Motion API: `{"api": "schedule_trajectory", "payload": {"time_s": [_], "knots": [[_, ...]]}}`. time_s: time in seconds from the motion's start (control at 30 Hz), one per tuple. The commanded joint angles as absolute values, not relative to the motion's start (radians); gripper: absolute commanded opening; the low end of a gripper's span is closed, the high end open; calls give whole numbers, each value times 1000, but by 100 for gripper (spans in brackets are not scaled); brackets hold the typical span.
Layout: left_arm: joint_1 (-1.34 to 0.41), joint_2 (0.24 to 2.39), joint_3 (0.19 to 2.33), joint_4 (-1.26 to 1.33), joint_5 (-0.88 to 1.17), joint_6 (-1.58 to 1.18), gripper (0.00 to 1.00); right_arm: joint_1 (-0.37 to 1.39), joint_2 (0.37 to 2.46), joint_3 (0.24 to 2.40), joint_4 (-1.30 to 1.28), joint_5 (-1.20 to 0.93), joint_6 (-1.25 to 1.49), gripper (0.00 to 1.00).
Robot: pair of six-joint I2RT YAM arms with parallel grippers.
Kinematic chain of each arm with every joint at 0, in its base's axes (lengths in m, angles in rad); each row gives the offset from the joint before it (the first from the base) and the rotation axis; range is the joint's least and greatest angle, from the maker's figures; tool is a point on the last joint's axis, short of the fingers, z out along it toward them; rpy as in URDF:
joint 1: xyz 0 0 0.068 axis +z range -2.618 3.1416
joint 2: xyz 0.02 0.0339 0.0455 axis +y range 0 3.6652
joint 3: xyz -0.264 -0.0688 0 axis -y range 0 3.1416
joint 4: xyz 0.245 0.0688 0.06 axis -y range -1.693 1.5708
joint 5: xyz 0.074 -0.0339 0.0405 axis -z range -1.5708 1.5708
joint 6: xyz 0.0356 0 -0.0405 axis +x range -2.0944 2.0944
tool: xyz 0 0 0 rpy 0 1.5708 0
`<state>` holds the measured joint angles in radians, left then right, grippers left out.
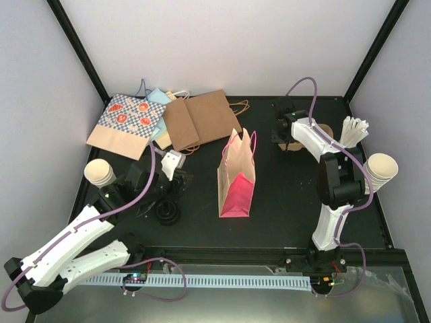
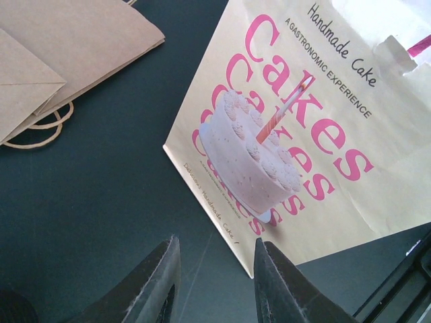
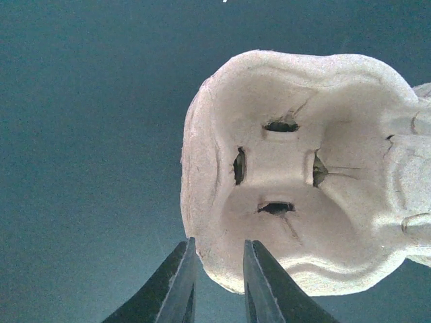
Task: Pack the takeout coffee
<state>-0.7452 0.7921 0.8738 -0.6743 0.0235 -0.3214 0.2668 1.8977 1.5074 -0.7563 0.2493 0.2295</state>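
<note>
Left tool (image 2: pixel 215 242) hung high over the dark tabletop (image 2: pixel 101 188), its two black fingers (image 2: pixel 161 282) partly apart with nothing between them. Its wrist view looked at the cream paper gift bag with pink "Cakes" lettering and a frosted cake picture (image 2: pixel 323 134). From above, that bag stood upright in the middle of the tabletop. Flat brown paper bags with twine handles (image 2: pixel 67 47) lay beyond it at the far left.

The right tool (image 3: pixel 219 242) reached to the far right side. Its fingers were only narrowly apart at the rim of a pale moulded-pulp cup carrier (image 3: pixel 289 168), whose cup well had four small slits. Whether the fingers pinched that rim could not be told.

The takeout coffee could not be placed with certainty. A low round black stack (image 1: pixel 168 212) sat just beside the left arm, too small to tell whether it was lids alone or a capped cup. Lidless cream paper cups, stacked, stood at the left edge (image 1: pixel 99 173) and the right edge (image 1: pixel 380 168).
</note>
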Motion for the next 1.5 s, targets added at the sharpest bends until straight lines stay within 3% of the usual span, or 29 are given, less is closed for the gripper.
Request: {"api": "schedule_trajectory", "payload": {"time_s": [0.0, 0.7, 1.03, 1.47], "knots": [[-739, 800, 922, -681, 31, -302, 33, 263, 1884, 1537, -760, 267, 217, 23], [-738, 804, 924, -699, -7, -291, 33, 264, 1993, 1586, -765, 287, 215, 24], [-738, 815, 928, -694, -9, -287, 33, 264, 1932, 1562, -757, 295, 213, 7], [-738, 819, 931, -696, -5, -290, 33, 264, 1891, 1576, -776, 287, 200, 6]]}}
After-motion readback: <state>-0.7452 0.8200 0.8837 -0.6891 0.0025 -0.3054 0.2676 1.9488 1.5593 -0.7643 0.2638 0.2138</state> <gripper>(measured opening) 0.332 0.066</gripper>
